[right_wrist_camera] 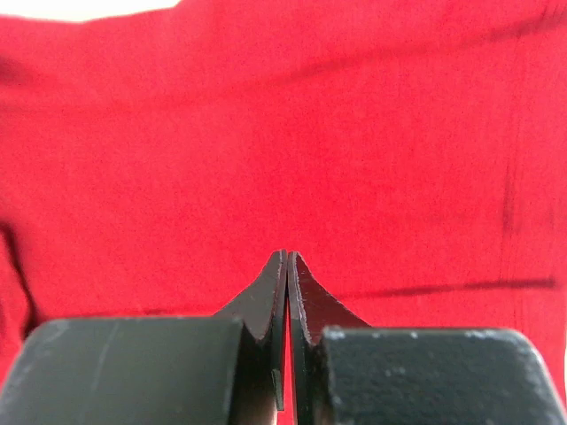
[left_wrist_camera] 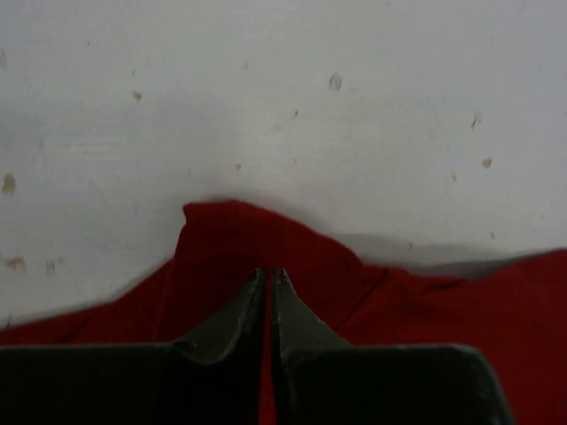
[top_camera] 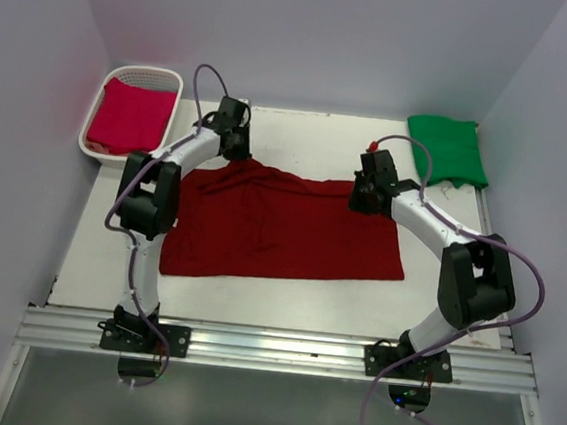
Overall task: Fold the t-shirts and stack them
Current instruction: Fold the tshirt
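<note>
Two arms are bolted to the metal rail [top_camera: 271, 347] at 6 o'clock, the left arm [top_camera: 149, 200] at about 7 and the right arm [top_camera: 473, 276] at about 5. Both reach out over the white surface [top_camera: 296, 294].

Three t-shirts are in view, one of each colour. Nearest, across the middle of the surface, lies the dark maroon t-shirt [top_camera: 281, 234]. It is spread mostly flat, with a few creases near its centre. Its far left corner is drawn up into a small peak.

The left fingers [left_wrist_camera: 257, 292] sit at that peak, toward 11 o'clock. They are all but pressed together, with only a thin slit between them. Red cloth shows beneath them, but I cannot tell whether any of it is pinched.

The right fingers [right_wrist_camera: 276, 274] are at the shirt's far right corner, toward 1 o'clock. They are clenched tight just over the red fabric. No cloth is caught between them.

Farther back there is one bright green t-shirt [top_camera: 447, 150], folded into a neat block at the far right corner, about 2 o'clock, well apart from the maroon one. At the far left, about 10 o'clock, stands one white lattice basket [top_camera: 148, 72]. The pinkish crimson t-shirt [top_camera: 132, 118] lies folded inside it.
</note>
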Controlling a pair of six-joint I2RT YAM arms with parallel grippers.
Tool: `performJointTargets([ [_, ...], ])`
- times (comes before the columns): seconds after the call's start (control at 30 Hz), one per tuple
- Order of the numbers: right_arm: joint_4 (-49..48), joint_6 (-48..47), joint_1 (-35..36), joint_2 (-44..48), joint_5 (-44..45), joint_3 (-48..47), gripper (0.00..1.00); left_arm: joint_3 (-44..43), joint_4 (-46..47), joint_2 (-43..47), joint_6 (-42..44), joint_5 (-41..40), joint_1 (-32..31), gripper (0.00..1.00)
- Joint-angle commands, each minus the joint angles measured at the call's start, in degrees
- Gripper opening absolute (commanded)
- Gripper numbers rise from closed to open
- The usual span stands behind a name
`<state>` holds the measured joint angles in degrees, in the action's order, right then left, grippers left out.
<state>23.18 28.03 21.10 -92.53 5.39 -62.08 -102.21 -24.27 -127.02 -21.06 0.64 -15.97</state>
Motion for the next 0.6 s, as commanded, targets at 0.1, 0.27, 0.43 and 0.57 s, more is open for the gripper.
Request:
performJointTargets([
  [0.1,-1.6,-0.1,-2.4,-7.7,2.6,-12.5,0.00,13.5,5.8,15.2,-5.8,-3.1,0.1,0.09],
  [0.27,-0.8,-0.4,-2.5,-12.0,0.9,-15.1,0.00,16.7,2.6,17.4,-8.5,-7.6,0.1,0.08],
  [0.43,-2.3,-0.5,-2.4,-11.5,0.2,-12.5,0.00,18.5,-0.2,16.5,-12.6,-13.5,0.2,0.32],
  [0.57,-2.4,-1.0,-2.5,-10.8,-0.1,-10.2,0.00,19.5,0.5,15.1,-14.9,-16.8,0.9,0.45],
])
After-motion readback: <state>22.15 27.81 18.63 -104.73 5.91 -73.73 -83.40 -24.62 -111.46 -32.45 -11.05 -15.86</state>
